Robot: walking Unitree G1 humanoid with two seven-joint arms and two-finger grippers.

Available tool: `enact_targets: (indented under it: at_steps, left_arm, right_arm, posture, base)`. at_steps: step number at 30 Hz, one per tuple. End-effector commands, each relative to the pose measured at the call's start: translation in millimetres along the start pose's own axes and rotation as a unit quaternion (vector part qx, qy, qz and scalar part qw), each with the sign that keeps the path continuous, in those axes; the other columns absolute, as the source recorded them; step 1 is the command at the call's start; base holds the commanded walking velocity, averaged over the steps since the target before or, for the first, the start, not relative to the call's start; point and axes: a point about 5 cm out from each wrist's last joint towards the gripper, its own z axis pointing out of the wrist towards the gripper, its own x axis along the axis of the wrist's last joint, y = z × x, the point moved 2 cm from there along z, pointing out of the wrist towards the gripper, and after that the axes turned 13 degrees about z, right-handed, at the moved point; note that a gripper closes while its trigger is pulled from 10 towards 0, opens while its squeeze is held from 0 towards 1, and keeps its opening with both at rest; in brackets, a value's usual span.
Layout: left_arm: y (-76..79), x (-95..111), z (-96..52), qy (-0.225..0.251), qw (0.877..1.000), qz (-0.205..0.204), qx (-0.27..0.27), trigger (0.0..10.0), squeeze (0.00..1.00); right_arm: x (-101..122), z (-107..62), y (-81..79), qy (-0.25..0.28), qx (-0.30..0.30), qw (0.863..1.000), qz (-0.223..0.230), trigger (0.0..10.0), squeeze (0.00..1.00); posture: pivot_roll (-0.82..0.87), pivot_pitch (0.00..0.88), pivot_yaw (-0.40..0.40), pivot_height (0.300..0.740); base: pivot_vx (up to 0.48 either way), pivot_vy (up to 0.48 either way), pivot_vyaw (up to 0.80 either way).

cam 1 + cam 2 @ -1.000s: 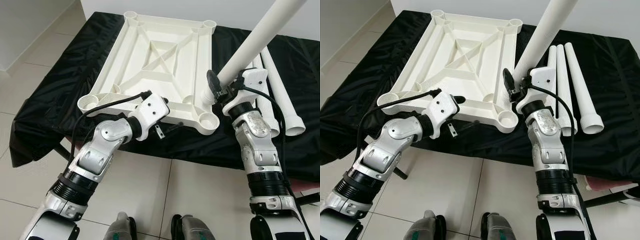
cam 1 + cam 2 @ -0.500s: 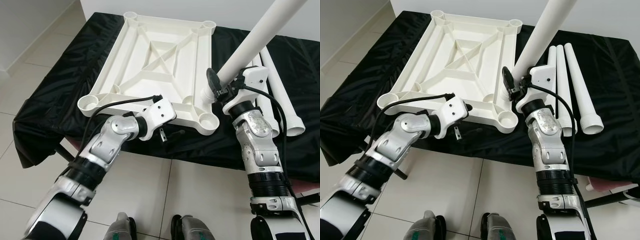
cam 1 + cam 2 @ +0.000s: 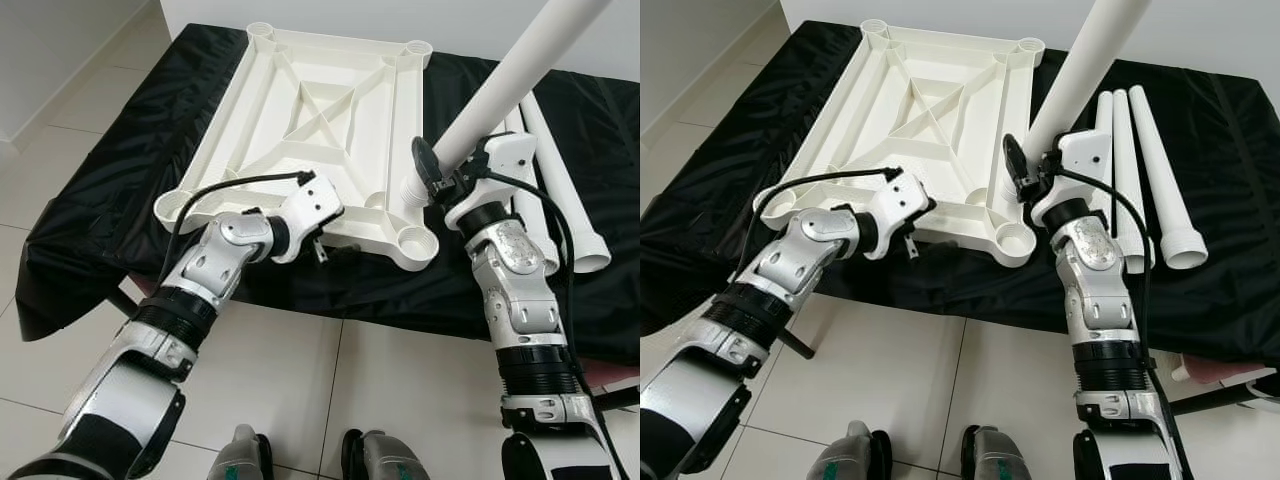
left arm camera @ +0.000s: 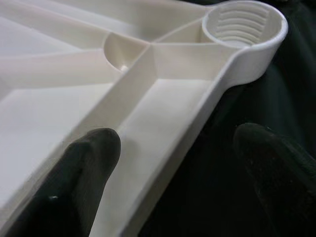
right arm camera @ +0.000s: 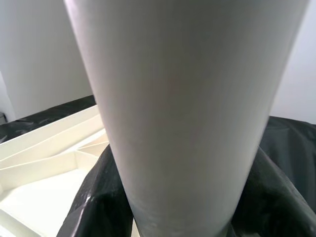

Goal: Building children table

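The right pincer [image 3: 437, 172] is clamped on a long white table leg [image 3: 500, 92], holding it slanted up and away, its lower end just above the near right corner socket [image 3: 415, 240] of the upturned white tabletop [image 3: 310, 110]. The left pincer [image 4: 173, 163] has its fingers apart, straddling the tabletop's near rim, one finger [image 4: 81, 170] inside the frame and the other over the black cloth [image 3: 110, 170]; it looks ready to steady the piece. Three more legs [image 3: 1135, 170] lie side by side on the cloth to the right. The tabletop rests underside up on the covered table. By my reckoning, no leg is seated yet: all four sockets look empty, so nearly everything remains.
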Motion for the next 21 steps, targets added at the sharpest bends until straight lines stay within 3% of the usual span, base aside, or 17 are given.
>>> enact_targets:
  at_steps: [1,13,14,16,17,18,19,20,21]
  left_arm:
    - [6.8,1,4.8,0.01,0.999,0.002,-0.038,10.0,0.0]
    - [19.7,5,25.2,0.019,0.997,0.0,-0.074,10.0,0.0]
    - [21.0,4,26.3,0.02,0.997,0.0,-0.08,6.0,0.0]
    - [21.8,4,27.0,0.021,0.996,0.001,-0.084,5.7,0.0]
    - [23.0,2,26.5,0.019,0.996,0.0,-0.091,3.1,0.0]
    - [23.9,0,25.7,0.019,0.995,-0.002,-0.095,1.1,0.0]
    - [23.9,0,25.7,0.019,0.995,-0.002,-0.095,1.1,0.0]
    - [24.7,-3,23.3,0.02,0.994,-0.015,-0.103,0.0,0.0]
    - [24.7,-3,23.3,0.02,0.994,-0.015,-0.103,0.0,0.0]
  right_arm:
    - [7,0.8,-2.9,0.009,0.009,1.0,-0.002,10.0,0.0]
    - [9,-1.8,-4.0,0.007,0.012,1.0,-0.002,10.0,0.0]
    - [9,-2.3,-4.6,0.006,0.013,1.0,-0.001,10.0,0.0]
    - [9,-2.9,-5.1,0.005,0.013,1.0,-0.001,10.0,0.0]
    - [9,-4.2,-5.0,0.004,0.012,1.0,-0.001,10.0,0.0]
    - [8,-5.5,-4.5,0.002,0.012,1.0,-0.001,10.0,0.0]
    - [8,-5.5,-4.5,0.002,0.012,1.0,-0.001,10.0,0.0]
    - [8,-7.6,-3.3,0.0,0.009,1.0,-0.001,10.0,0.0]
    - [8,-7.6,-3.3,0.0,0.009,1.0,-0.001,10.0,0.0]
  posture:
    - [-0.04,0.18,-0.009,0.74]
    - [-0.07,0.179,0.004,0.74]
    - [-0.07,0.179,0.01,0.74]
    - [-0.07,0.179,0.013,0.74]
    - [-0.08,0.179,0.017,0.74]
    - [-0.08,0.179,0.018,0.74]
    - [-0.08,0.179,0.018,0.74]
    - [-0.08,0.179,0.021,0.74]
    - [-0.08,0.179,0.021,0.74]
  base:
    - [0.0,0.0,0.0]
    - [0.0,0.0,0.0]
    - [0.0,0.0,0.0]
    - [0.0,0.0,0.0]
    - [0.0,0.0,0.0]
    - [0.0,0.0,0.0]
    - [0.0,0.0,0.0]
    - [0.0,0.0,0.0]
    - [0.0,0.0,0.0]
